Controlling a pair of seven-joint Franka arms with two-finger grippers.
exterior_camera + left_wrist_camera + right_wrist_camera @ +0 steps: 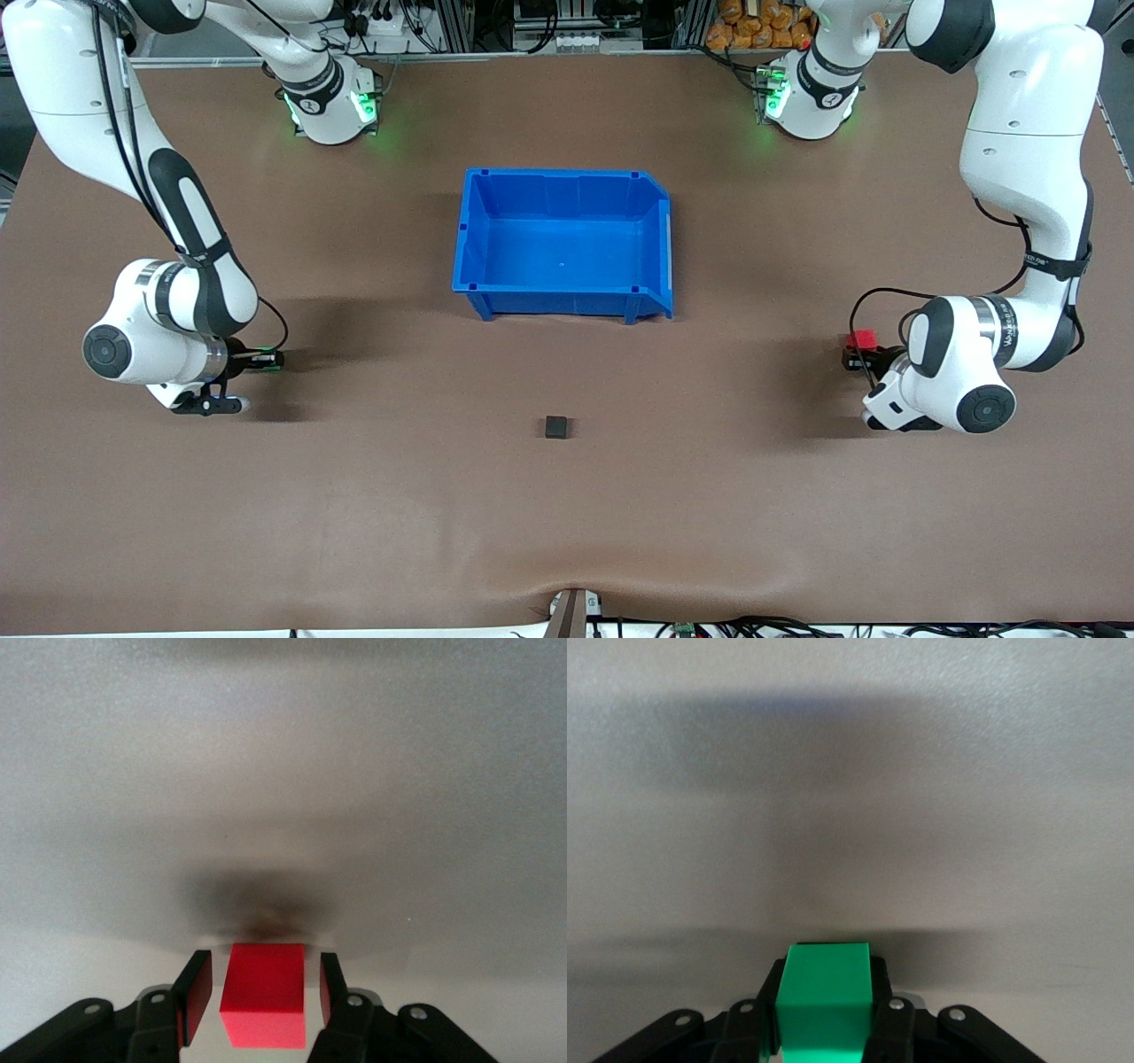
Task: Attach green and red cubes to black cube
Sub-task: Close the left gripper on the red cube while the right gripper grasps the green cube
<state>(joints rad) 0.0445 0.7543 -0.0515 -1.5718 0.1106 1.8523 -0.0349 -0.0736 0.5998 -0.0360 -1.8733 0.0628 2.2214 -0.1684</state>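
The left gripper (858, 353) is sitting low at the left arm's end of the table (567, 514), and the red cube (859, 338) is lying between its fingers (197, 992). In the left wrist view a thin gap is showing on each side of the red cube (265, 994), so the fingers are standing slightly apart around it and not pressing on it.

The right gripper (264, 360) is sitting low at the right arm's end of the table. Its fingers (888, 1014) are closing tight against the green cube (824, 1003), which is filling the space between them.

The black cube (556, 427) is resting alone on the table, about midway between the two grippers and well apart from both. It is lying nearer to the front camera than the blue bin (496, 190), which is standing at the middle of the table
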